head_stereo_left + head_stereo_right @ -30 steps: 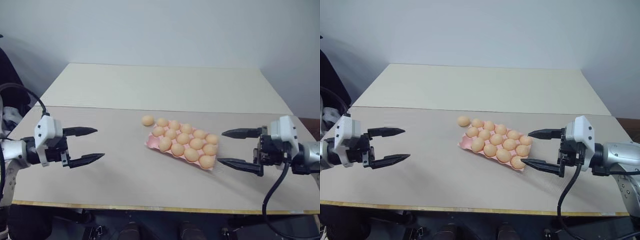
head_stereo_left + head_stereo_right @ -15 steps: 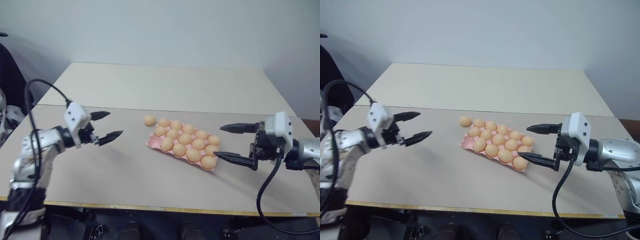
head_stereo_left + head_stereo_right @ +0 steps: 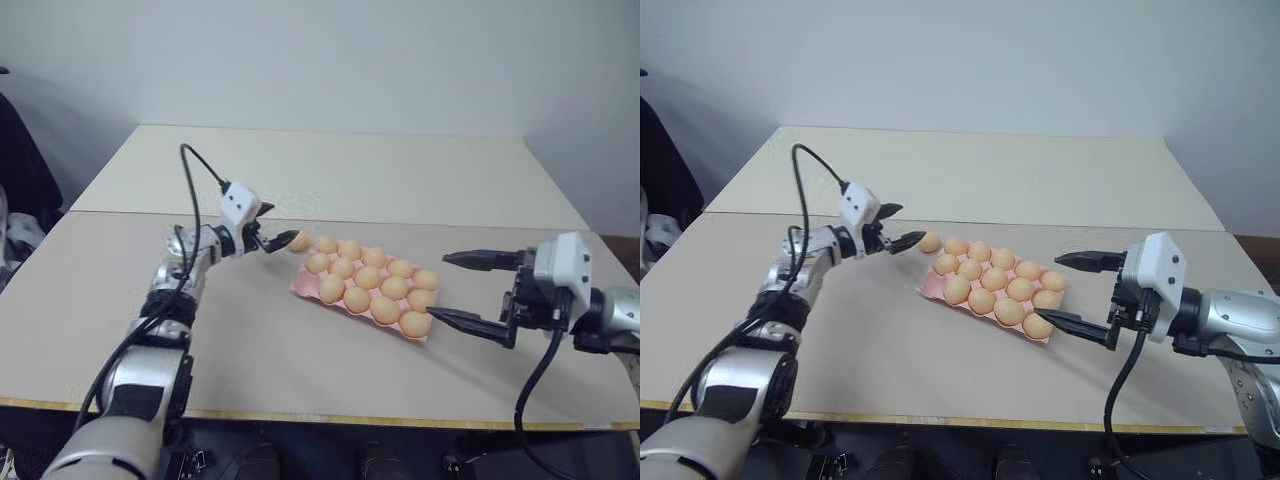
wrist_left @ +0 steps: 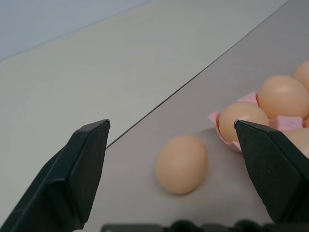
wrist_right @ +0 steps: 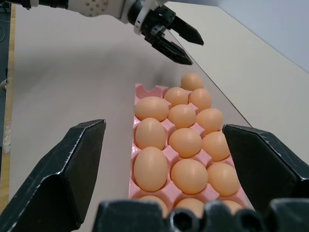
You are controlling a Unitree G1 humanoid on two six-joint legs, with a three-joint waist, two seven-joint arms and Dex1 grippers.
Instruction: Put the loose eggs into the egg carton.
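One loose egg (image 3: 299,241), tan-orange, lies on the grey table just beyond the far left corner of the pink egg carton (image 3: 298,287). The carton holds several eggs, and its near left corner cup is bare. My left gripper (image 3: 275,228) is open and points at the loose egg (image 4: 182,163), which sits just ahead of the fingertips in line with the gap. My right gripper (image 3: 438,286) hovers open at the carton's right end, holding nothing.
A cream table (image 3: 330,175) butts against the grey one at the back, with a seam (image 3: 420,224) running behind the carton. The grey table's front edge (image 3: 330,415) has a wooden rim. A black cable (image 3: 195,165) loops above my left arm.
My left arm has swung forward and to the right, from the table's left side up to the loose egg, its fingers still open. The right gripper has stayed in place.
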